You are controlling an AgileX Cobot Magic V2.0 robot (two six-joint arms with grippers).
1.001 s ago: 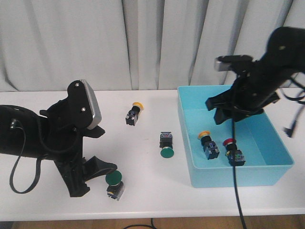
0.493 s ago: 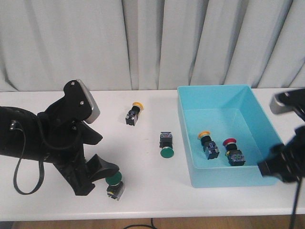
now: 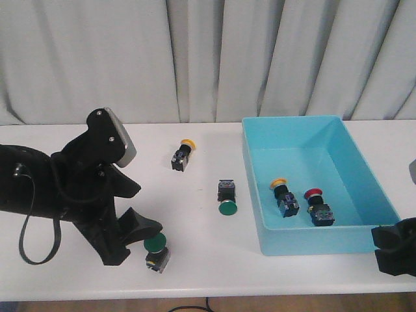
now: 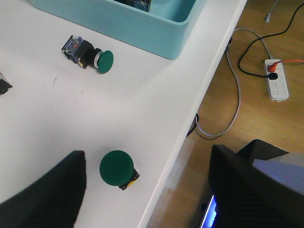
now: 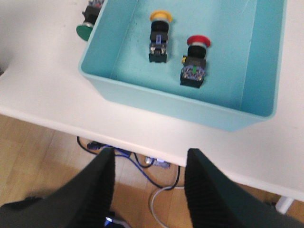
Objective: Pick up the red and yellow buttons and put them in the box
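Front view: box (image 3: 255, 153) holds two buttons; three outside; both claws open, empty.

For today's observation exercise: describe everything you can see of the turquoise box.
The box is a large rectangular open-topped bin of smooth turquoise plastic with tall plain walls. It sits flat on the white table, on the robot's right. Inside, lying on its floor, are a yellow button and a red button. Neither gripper touches it.

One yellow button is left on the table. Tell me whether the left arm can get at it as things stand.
Probably yes. The yellow button lies alone on open table, nothing around it. The left gripper sits open over a green button, holding nothing.
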